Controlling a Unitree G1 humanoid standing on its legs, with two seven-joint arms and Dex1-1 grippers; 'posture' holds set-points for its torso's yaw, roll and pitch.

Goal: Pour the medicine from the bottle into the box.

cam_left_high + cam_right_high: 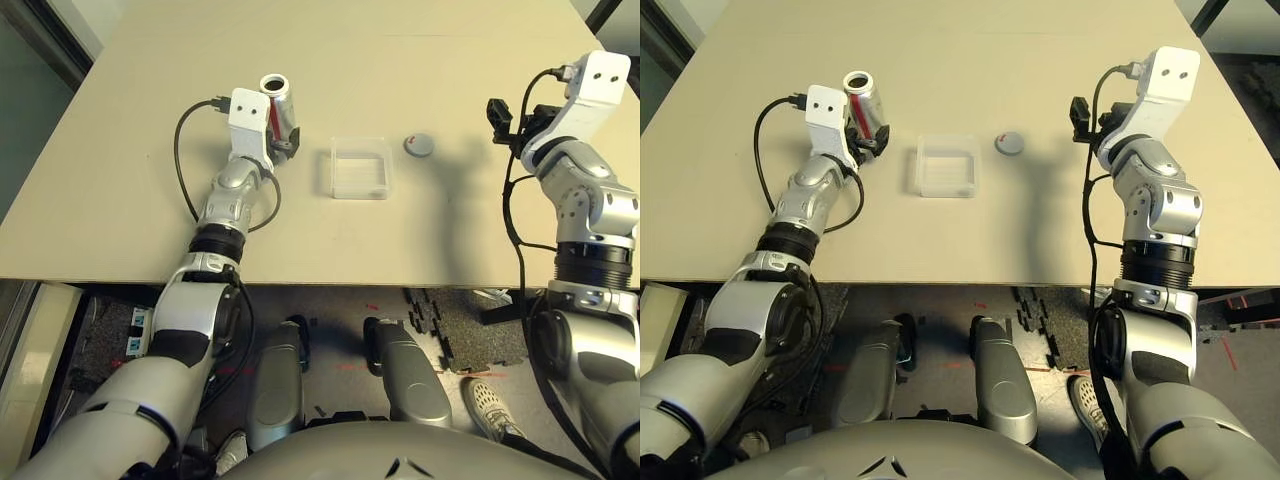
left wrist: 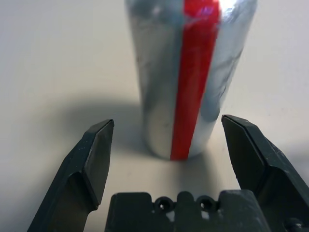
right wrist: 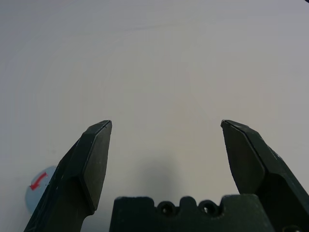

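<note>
Right of clear box [image 1: 361, 168]: loose grey cap [image 1: 419, 145], red-marked, flat.

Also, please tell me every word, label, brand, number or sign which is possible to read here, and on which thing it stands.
No word, brand or number can be read.
Grey cap: a red curved arrow, a sign without letters.
Bottle: only a plain red stripe, no text on the side that shows.
Blue-and-white labels below the table's left edge: too small to read.
</note>
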